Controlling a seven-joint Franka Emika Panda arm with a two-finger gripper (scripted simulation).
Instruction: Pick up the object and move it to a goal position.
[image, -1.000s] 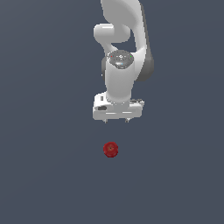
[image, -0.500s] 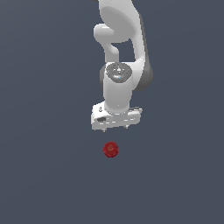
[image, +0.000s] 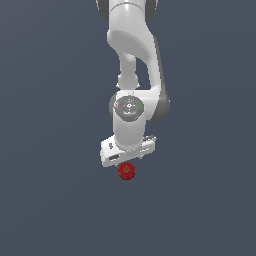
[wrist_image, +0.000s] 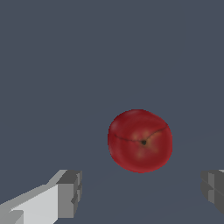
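One arm, one gripper and one object show on a plain dark grey floor. The object is a small dark red apple, nearly round, so no long axis can be picked out. In the wrist view its dimple, a dark spot with a yellowish patch beside it and a thin crease running across, faces the camera.

The two fingers stand wide apart, with far more room between them than the apple's width, and they hold nothing. In the wrist view the apple lies in the gap between the fingers, about midway, touching neither.

In the exterior view the apple sits on the floor just beneath the white gripper body. Whether the fingertips reach the apple's level cannot be told.
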